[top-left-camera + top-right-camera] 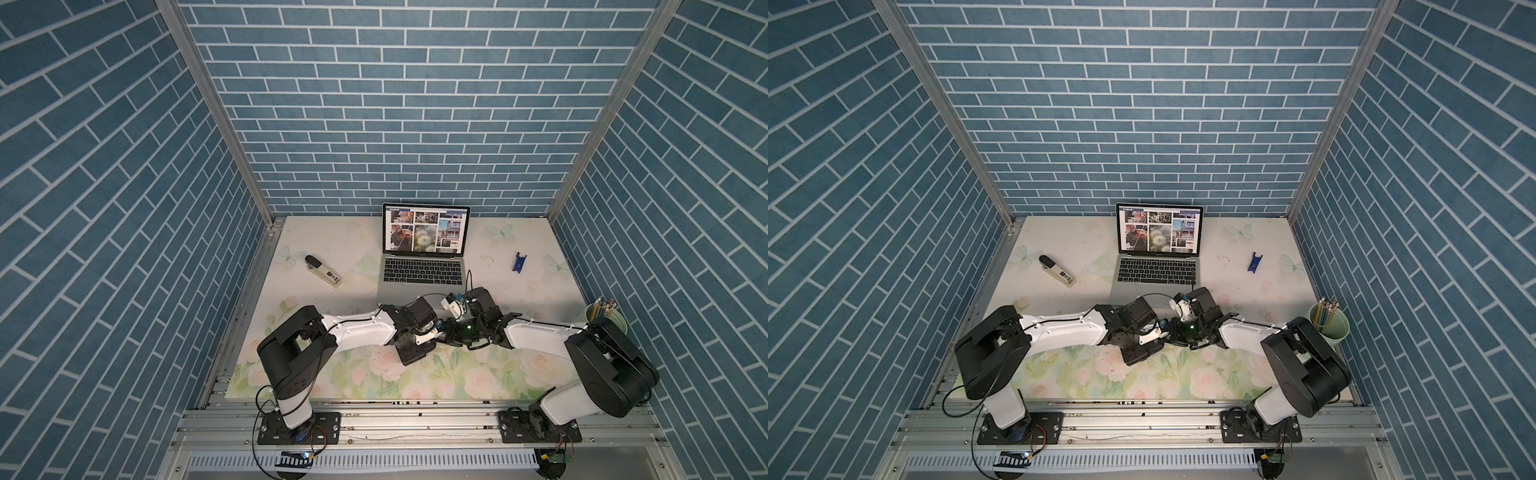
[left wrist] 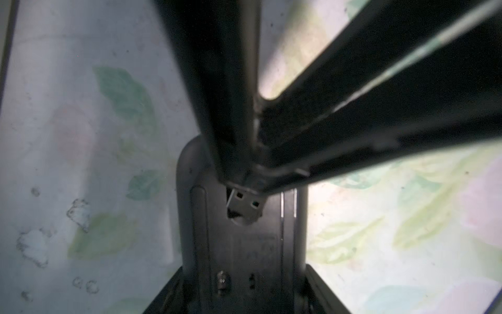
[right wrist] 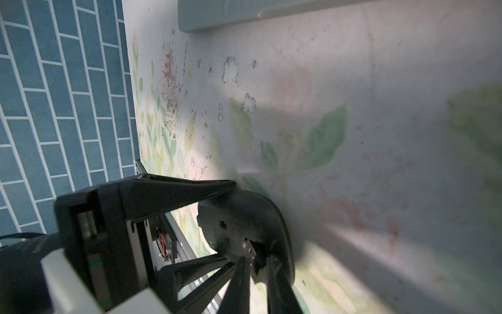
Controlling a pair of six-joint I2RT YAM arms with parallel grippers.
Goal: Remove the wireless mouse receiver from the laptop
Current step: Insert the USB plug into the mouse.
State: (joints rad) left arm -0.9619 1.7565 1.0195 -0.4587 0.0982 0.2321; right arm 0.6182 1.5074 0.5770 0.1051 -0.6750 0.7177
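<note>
The right gripper [image 3: 255, 258], nearly closed, pinches the receiver [image 2: 244, 204] at the underside of the mouse [image 3: 244, 209]. The half-open left gripper [image 2: 243, 280] grips the mouse, below the laptop [image 1: 422, 272] at mid-frame. Stapler [image 1: 323, 272] lies left, blue piece [image 1: 518, 262] right.

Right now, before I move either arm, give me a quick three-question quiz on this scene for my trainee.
1. True or false: the wireless mouse receiver is plugged into the laptop.
2. What does the right gripper pinch? A) the stapler B) the wireless mouse receiver C) the blue plastic piece
3. Fill in: the left gripper holds the black computer ____, its underside facing the receiver.

Key:
1. False. It is at the underside of the computer mouse, away from the laptop.
2. B.
3. mouse.
</note>
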